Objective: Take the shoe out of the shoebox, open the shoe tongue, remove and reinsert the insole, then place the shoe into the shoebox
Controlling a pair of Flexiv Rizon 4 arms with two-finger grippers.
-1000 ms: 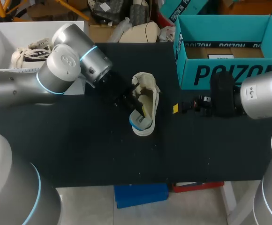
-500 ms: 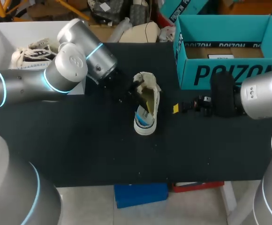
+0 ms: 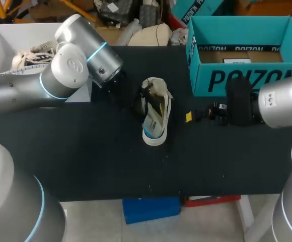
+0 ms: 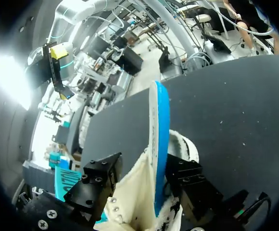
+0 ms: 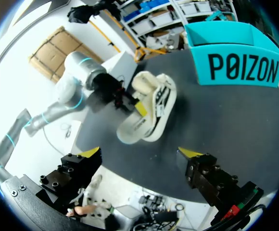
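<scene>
A cream shoe (image 3: 158,103) stands upright mid-table, its blue-and-white insole (image 3: 152,130) sticking out at the heel end. My left gripper (image 3: 143,101) is at the shoe's opening. In the left wrist view its black fingers (image 4: 101,173) stand apart on either side of the upright insole (image 4: 161,125) and the cream collar (image 4: 139,192), so the left gripper (image 4: 144,168) is open. My right gripper (image 3: 189,117) hangs open to the shoe's right, empty. From the right wrist view the right gripper (image 5: 139,154) faces the shoe (image 5: 149,108). The teal shoebox (image 3: 236,78) stands open at back right.
A white bin (image 3: 2,40) at back left holds another pair of shoes (image 3: 35,54). The shoebox (image 5: 235,62) lies just behind my right arm. Bare black table (image 3: 111,166) stretches along the front.
My left gripper's fingers have spread apart from a tight pinch. The left arm swung back slightly, and the shoe turned a little with its heel end shifting right. The right arm stayed still.
</scene>
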